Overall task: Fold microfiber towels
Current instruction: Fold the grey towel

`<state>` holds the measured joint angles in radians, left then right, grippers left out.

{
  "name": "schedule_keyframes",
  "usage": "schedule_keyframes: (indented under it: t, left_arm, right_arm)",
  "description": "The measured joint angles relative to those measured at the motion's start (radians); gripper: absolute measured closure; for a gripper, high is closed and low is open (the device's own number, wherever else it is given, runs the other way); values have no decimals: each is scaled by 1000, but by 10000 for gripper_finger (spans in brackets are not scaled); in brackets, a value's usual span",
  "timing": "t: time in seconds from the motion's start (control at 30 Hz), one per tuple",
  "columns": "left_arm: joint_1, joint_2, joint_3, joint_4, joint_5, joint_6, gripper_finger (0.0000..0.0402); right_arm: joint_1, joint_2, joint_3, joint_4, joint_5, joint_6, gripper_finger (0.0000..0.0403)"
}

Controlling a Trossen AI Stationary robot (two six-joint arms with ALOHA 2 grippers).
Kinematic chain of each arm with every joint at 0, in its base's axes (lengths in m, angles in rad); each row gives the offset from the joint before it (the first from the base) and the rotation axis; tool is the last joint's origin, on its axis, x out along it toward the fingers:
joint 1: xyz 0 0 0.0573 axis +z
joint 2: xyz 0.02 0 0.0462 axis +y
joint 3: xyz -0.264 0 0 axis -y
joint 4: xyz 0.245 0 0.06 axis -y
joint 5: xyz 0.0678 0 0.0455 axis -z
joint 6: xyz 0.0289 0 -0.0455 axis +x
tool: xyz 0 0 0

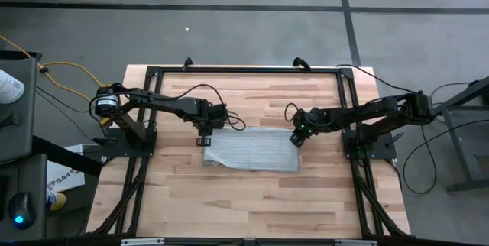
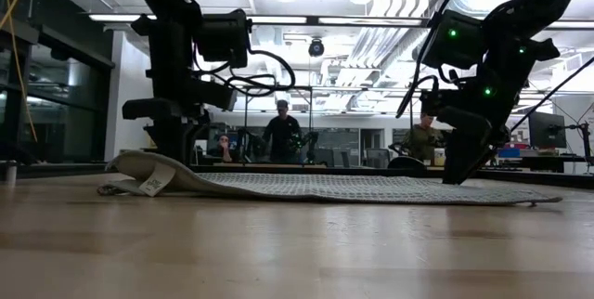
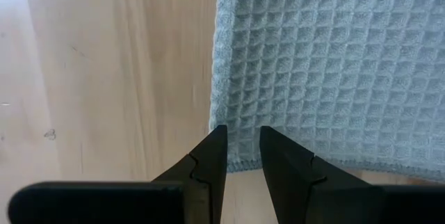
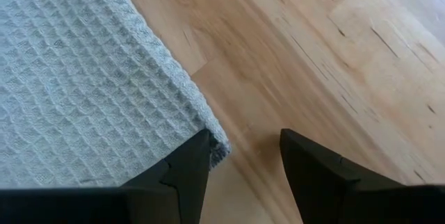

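A light grey-blue waffle-weave towel (image 1: 252,149) lies flat on the wooden table as a wide rectangle. In the low view its left end (image 2: 139,164) is slightly humped, with a white tag (image 2: 154,184) showing. My left gripper (image 1: 204,137) points down over the towel's far left corner, its fingers a little apart (image 3: 242,151), and flat cloth shows in the gap. My right gripper (image 1: 296,139) points down at the far right corner and stands open (image 4: 243,158), with one finger over the corner and the other over bare wood. My left gripper comes from above at the towel's far edge beside the left corner (image 3: 240,160). The cloth lies flat and unlifted there, and I cannot tell whether the fingertips touch it. My right gripper has one finger (image 4: 188,172) over the towel's far right corner (image 4: 217,147). Whether it touches the cloth cannot be told.
A black rail frame (image 1: 244,70) borders the tabletop, and the arm bases stand at its left and right sides. Bare wood lies near and far of the towel. In the low view, people (image 2: 281,132) show in the room behind the table.
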<state>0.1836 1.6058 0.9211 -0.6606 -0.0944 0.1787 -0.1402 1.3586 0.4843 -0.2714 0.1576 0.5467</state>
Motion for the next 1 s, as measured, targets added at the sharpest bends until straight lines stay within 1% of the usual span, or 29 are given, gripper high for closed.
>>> schedule_keyframes:
  t: [0.37,0.5,0.57,0.8,0.93,1.0]
  left_arm:
    - [0,0,0,34,-2,17,316]
    - [1,0,-2,35,-54,21,316]
    - [17,0,-15,43,-59,27,316]
    - [106,-5,-80,79,41,-27,315]
    - [135,-4,-88,82,157,-23,315]
    - [135,-3,-90,90,183,-7,316]
  right_arm:
    - [0,0,0,3,-27,-1,233]
    - [0,0,0,3,-29,-1,233]
    - [0,0,0,3,-29,-1,233]
    - [0,0,0,4,-30,-1,233]
    - [0,0,0,9,-31,-1,233]
    - [0,0,-1,11,-31,-1,233]
